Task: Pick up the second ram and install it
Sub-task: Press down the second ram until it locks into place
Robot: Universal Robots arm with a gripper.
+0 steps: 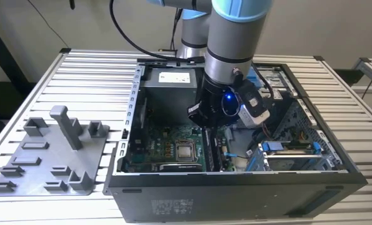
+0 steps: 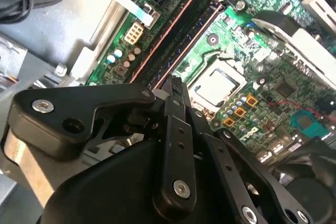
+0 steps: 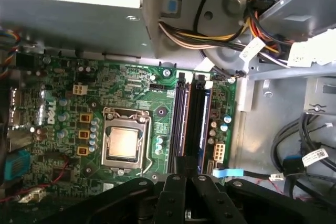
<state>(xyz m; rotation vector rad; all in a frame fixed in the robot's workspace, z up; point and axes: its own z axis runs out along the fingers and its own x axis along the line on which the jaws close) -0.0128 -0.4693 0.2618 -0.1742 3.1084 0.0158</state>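
Note:
My gripper (image 1: 206, 127) hangs inside the open computer case (image 1: 236, 187), above the two memory slots. Its black fingers are shut together in both wrist views (image 2: 175, 83) (image 3: 182, 167), and nothing shows between them. A slim dark ram (image 3: 198, 124) (image 2: 181, 38) (image 1: 215, 152) stands seated in the slot farther from the silver processor (image 3: 124, 142). I cannot tell whether it is the second ram. The slot beside it (image 3: 180, 124), nearer the processor, also holds a ram.
A grey parts holder (image 1: 48, 154) with an upright post (image 1: 66, 126) lies on the slatted table at the exterior view's left. Inside the case are a power supply (image 1: 173, 89), bundled cables (image 3: 210, 35) and a drive cage (image 1: 292, 152) close to the slots.

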